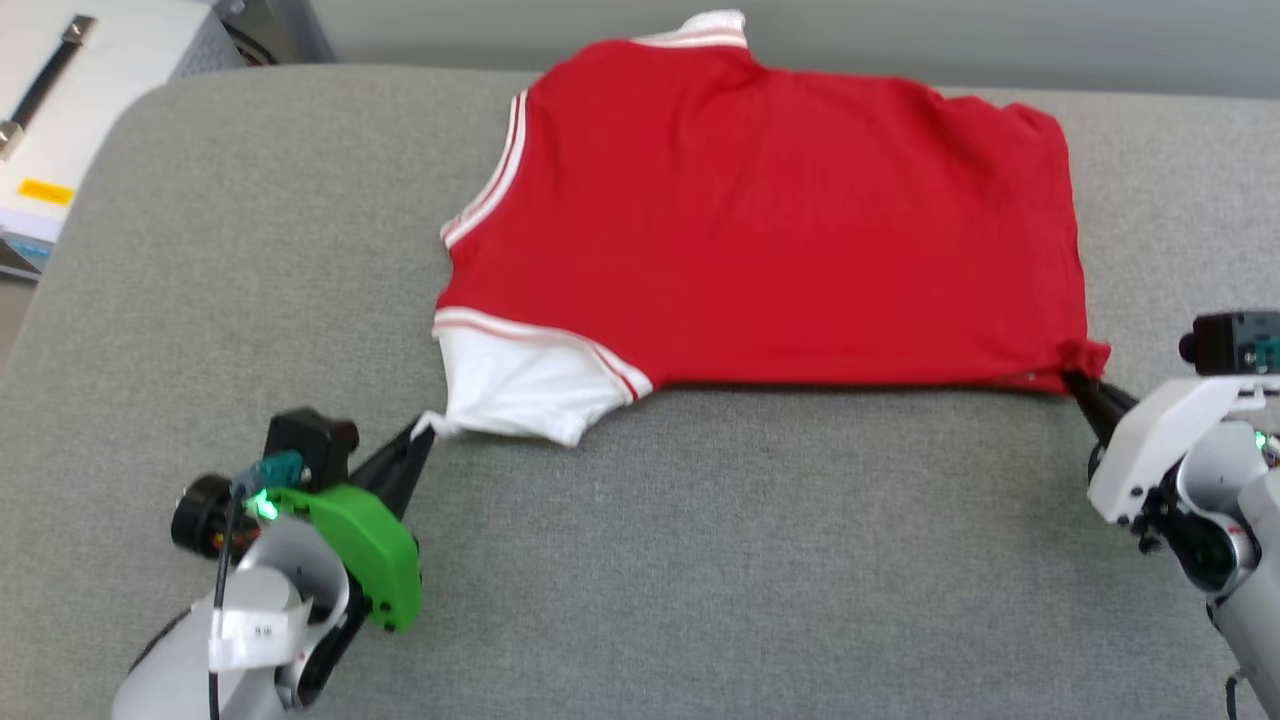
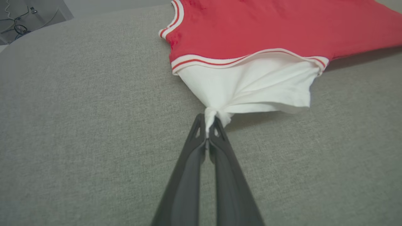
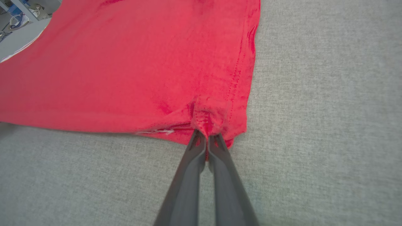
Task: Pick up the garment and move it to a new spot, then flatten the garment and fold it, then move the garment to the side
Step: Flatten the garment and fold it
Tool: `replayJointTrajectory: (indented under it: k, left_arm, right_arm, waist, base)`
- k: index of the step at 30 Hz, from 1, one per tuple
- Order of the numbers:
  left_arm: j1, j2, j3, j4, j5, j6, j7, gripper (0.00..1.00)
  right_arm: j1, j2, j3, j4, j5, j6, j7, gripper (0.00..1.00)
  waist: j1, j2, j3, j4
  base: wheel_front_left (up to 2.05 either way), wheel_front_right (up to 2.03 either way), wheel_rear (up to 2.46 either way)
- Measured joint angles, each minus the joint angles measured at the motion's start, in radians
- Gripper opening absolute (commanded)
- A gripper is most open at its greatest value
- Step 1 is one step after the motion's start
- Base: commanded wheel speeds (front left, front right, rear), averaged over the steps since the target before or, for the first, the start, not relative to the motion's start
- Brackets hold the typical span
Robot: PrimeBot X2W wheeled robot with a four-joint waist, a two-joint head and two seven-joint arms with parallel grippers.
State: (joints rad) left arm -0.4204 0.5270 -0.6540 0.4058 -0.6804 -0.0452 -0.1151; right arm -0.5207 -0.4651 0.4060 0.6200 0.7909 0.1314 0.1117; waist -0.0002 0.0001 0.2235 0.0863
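The soft, floppy garment (image 1: 760, 220) is best held by its edges: left claw (image 1: 427, 430) pinches the white sleeve (image 1: 510, 385), right claw (image 1: 1076, 379) the hem corner (image 1: 1088, 358).

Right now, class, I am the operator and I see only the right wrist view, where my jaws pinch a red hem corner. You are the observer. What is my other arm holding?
Observer: The left gripper, jaws shut, pinches the bunched edge of the T-shirt's white sleeve.
Operator: Which way does the shirt lie?
Observer: Its neck opening, edged with white-and-red striped trim, points to the robot's left on the grey fabric surface.
Operator: Anything beyond that side?
Observer: A white unit with a black handle stands past the far left corner.
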Motion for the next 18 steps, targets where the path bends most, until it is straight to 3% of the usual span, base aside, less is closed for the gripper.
replayJointTrajectory:
  k: [9,18]
  left_arm:
    - [0.174,0.094,-0.018,-0.164,-0.053,0.038,0.100,0.00]
    - [0.313,0.180,-0.050,-0.335,-0.121,0.048,0.214,0.00]
  right_arm:
    - [0.149,-0.025,0.010,-0.078,0.094,0.000,0.025,0.00]
    - [0.321,-0.066,-0.012,-0.178,0.151,0.000,0.075,0.00]
  waist:
    - [0.0000,0.0000,-0.107,0.011]
    - [0.0000,0.0000,-0.193,0.024]
  base:
    - [0.00,0.00,0.00]
    - [0.00,0.00,0.00]
